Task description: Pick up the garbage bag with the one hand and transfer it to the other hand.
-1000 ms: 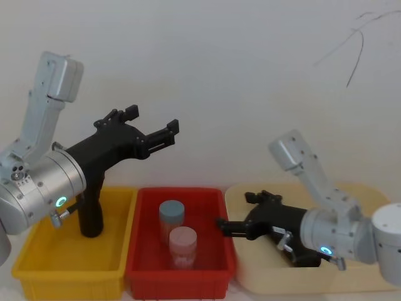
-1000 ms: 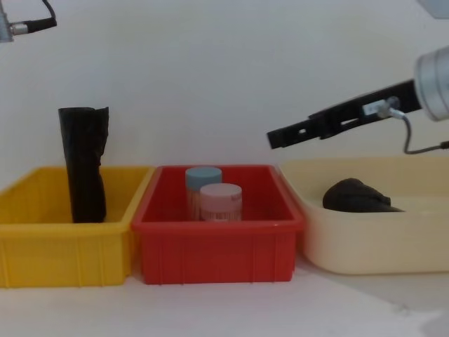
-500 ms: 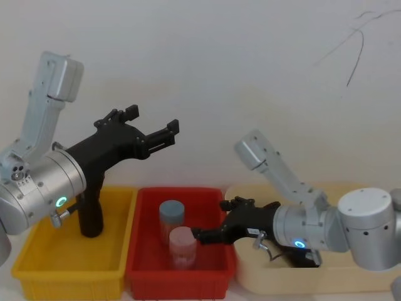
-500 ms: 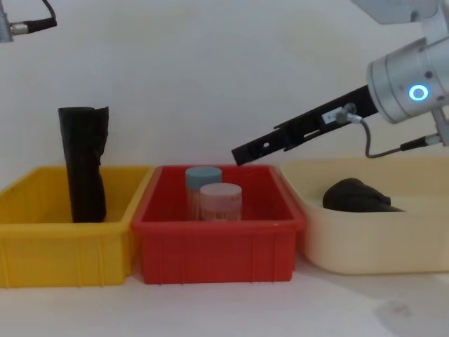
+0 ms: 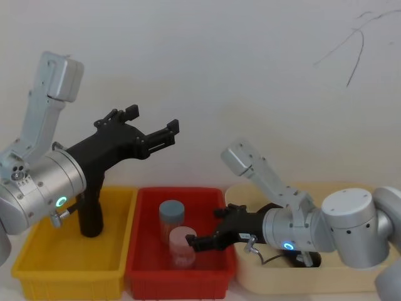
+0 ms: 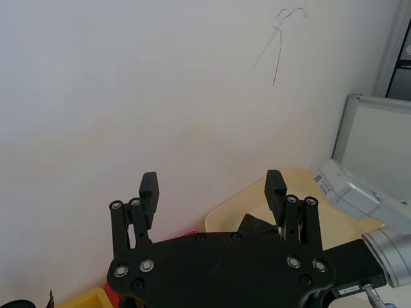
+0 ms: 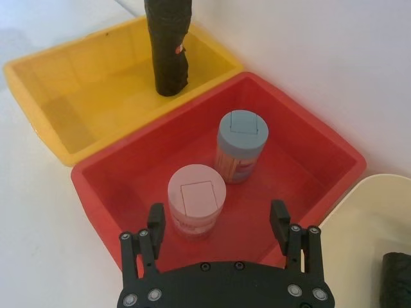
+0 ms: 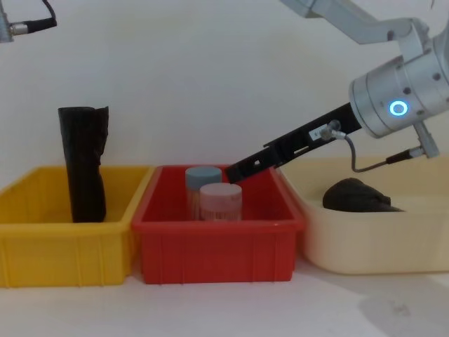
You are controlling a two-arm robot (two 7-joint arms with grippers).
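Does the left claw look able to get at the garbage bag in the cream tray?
Probably not: the left claw hangs open high up, far away, while the right claw sits over the red bin, its arm crossing above the garbage bag.

Three containers stand in a row on the table (image 8: 210, 312): the left bin (image 5: 69, 276), the middle bin (image 5: 178, 283) just beside it, and the right tub (image 5: 294, 283) just beside that. The tall roll (image 5: 92, 216) stands upright in the left bin, the far jar (image 5: 171, 213) stands just behind the near jar (image 5: 180, 246) in the middle bin, and the garbage bag (image 8: 354, 194) lies in the right tub. The right gripper (image 5: 194, 242) reaches left from over the tub to above the middle bin, just beside the near jar, while the left gripper (image 5: 152, 119) hangs high over the row's left part, well above the tall roll.
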